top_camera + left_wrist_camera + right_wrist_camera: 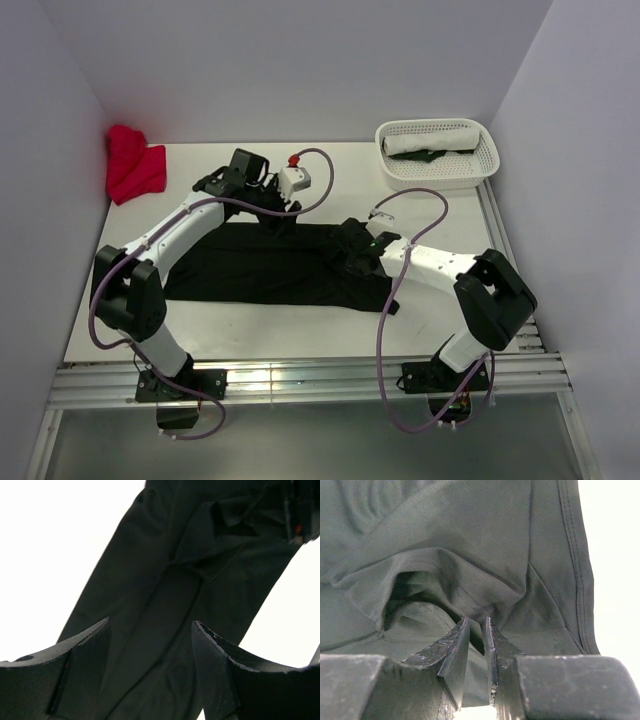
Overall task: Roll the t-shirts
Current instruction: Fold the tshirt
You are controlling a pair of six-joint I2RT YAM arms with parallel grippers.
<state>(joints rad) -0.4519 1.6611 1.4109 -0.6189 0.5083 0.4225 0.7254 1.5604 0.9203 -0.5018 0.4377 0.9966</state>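
A black t-shirt (270, 268) lies spread flat across the middle of the table. My left gripper (273, 213) hovers over its far edge. In the left wrist view it (151, 622) stands open wide, with only the black cloth (165, 580) below the gap. My right gripper (353, 249) is down on the bunched right end of the shirt. In the right wrist view its jaws (477, 621) are nearly together, closing on a raised fold of the dark fabric (470, 540). A red t-shirt (132, 165) lies crumpled at the back left.
A white perforated basket (470, 175) stands at the back right, holding a rolled white shirt (432, 140) and a dark green one (425, 156). Walls close in the table on the left, back and right. A metal rail (300, 378) runs along the near edge.
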